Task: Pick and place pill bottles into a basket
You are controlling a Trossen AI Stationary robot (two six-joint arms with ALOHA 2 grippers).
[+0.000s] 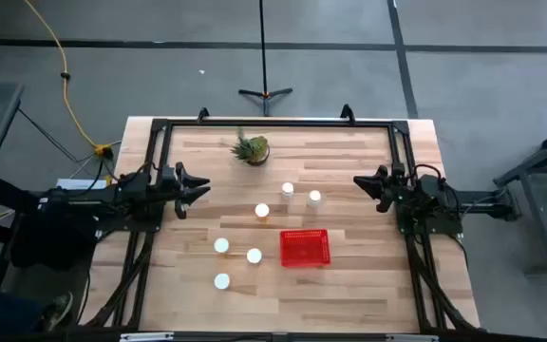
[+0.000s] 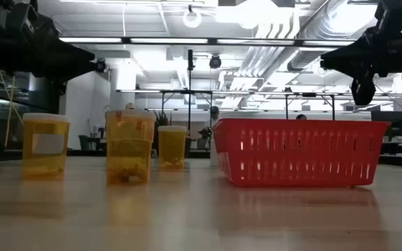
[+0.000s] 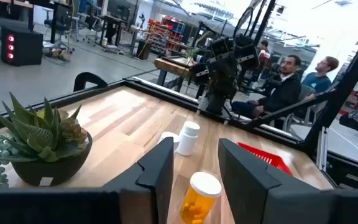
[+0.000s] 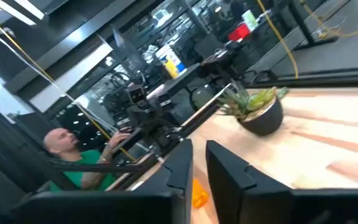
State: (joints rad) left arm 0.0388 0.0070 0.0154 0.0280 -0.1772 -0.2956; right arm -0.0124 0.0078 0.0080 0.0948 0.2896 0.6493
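Note:
Six pill bottles with white caps stand upright on the wooden table. Two are at mid-table [image 1: 288, 190] [image 1: 314, 198], one is a little nearer [image 1: 262, 211], and three stand to the basket's left [image 1: 221, 245] [image 1: 254, 255] [image 1: 221, 280]. Four have amber bodies [image 2: 128, 146] and two have white ones. The red mesh basket [image 1: 305, 247] [image 2: 299, 150] stands near the front, right of centre, with nothing showing inside. My left gripper [image 1: 202, 185] [image 3: 194, 149] hovers open over the table's left side. My right gripper [image 1: 361, 182] [image 4: 199, 146] hovers nearly closed over the right side. Neither holds anything.
A spiky green plant in a dark pot [image 1: 252, 148] [image 3: 42, 146] stands at the table's far middle. A black frame [image 1: 273, 123] runs along the table's far edge and sides. People sit in the room beyond the table [image 3: 284, 84] [image 4: 67, 155].

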